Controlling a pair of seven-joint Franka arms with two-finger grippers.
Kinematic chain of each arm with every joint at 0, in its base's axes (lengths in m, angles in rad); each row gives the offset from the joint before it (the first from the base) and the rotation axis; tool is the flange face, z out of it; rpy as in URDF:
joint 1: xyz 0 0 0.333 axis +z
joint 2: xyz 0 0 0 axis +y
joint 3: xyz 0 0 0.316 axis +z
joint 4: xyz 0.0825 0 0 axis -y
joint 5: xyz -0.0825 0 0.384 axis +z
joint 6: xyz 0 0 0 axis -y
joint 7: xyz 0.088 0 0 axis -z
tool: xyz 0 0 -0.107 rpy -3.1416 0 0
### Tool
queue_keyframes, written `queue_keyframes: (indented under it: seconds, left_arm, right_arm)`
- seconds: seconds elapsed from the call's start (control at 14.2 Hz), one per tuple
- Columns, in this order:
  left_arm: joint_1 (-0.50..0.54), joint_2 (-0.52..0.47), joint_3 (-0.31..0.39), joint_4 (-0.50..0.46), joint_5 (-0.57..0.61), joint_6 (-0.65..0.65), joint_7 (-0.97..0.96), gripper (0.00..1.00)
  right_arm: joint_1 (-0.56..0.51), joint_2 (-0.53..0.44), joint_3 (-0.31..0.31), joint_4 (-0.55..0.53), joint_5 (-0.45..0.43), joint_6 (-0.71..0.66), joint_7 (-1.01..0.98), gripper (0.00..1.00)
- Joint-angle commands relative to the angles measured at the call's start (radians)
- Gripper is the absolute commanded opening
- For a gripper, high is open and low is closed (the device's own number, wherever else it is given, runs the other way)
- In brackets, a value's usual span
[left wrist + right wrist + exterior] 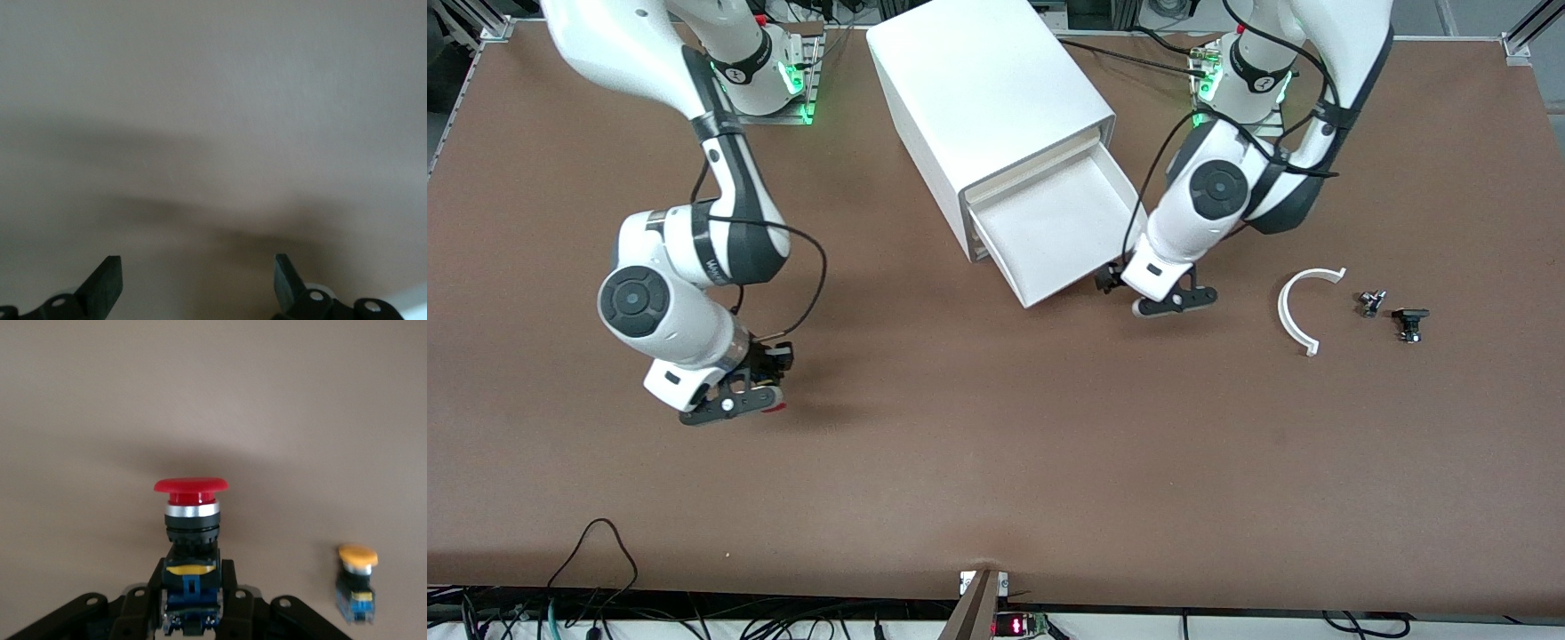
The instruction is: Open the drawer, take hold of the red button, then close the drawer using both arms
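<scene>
My right gripper [758, 402] is shut on the button [191, 495], whose red mushroom cap sticks out past the fingertips [229, 577]. In the front view only a bit of the red cap [779, 407] shows. The gripper is well above the table toward the right arm's end. The drawer [1060, 233] stands pulled out of the white cabinet [987, 98], its tray showing nothing inside. My left gripper [1167, 300] is open and empty, raised above the table beside the drawer's front corner toward the left arm's end. Its fingers [107, 283] frame only a blurred pale surface.
A similar button with an orange-yellow cap [357, 583] stands on the table near the right gripper; the front view does not show it. A white curved strip [1303, 307] and two small dark parts [1371, 302] [1409, 322] lie toward the left arm's end.
</scene>
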Motion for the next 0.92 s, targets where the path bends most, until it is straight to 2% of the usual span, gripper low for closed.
queue_keyframes:
  seconds: [0.0, 0.14, 0.35, 0.56, 0.7, 0.77, 0.85]
  left_arm:
    - [0.004, -0.041, -0.108, -0.060, -0.021, 0.001, -0.113, 1.00]
    - [0.006, -0.063, -0.177, -0.091, -0.038, -0.019, -0.134, 1.00]
    - [0.010, -0.087, -0.265, -0.137, -0.132, -0.041, -0.138, 1.00]
    - [0.016, -0.098, -0.283, -0.142, -0.142, -0.050, -0.125, 1.00]
    - [0.019, -0.099, -0.303, -0.137, -0.162, -0.071, -0.122, 1.00]
    - [0.033, -0.110, -0.300, -0.127, -0.162, -0.074, -0.121, 1.00]
    - [0.077, -0.138, -0.292, -0.113, -0.147, -0.074, -0.119, 1.00]
  right_arm:
    - [-0.028, -0.067, 0.017, -0.139, -0.013, 0.028, 0.054, 0.12]
    - [-0.041, -0.065, 0.018, -0.191, -0.017, 0.055, 0.057, 0.12]
    - [-0.043, -0.067, 0.018, -0.314, -0.023, 0.194, 0.050, 0.12]
    - [-0.043, -0.067, 0.016, -0.433, -0.023, 0.386, 0.016, 0.12]
    - [-0.043, -0.062, 0.016, -0.458, -0.022, 0.425, 0.016, 0.13]
    - [-0.045, -0.058, 0.016, -0.460, -0.020, 0.426, 0.016, 0.18]
    - [-0.045, -0.056, 0.016, -0.452, -0.019, 0.422, 0.024, 0.38]
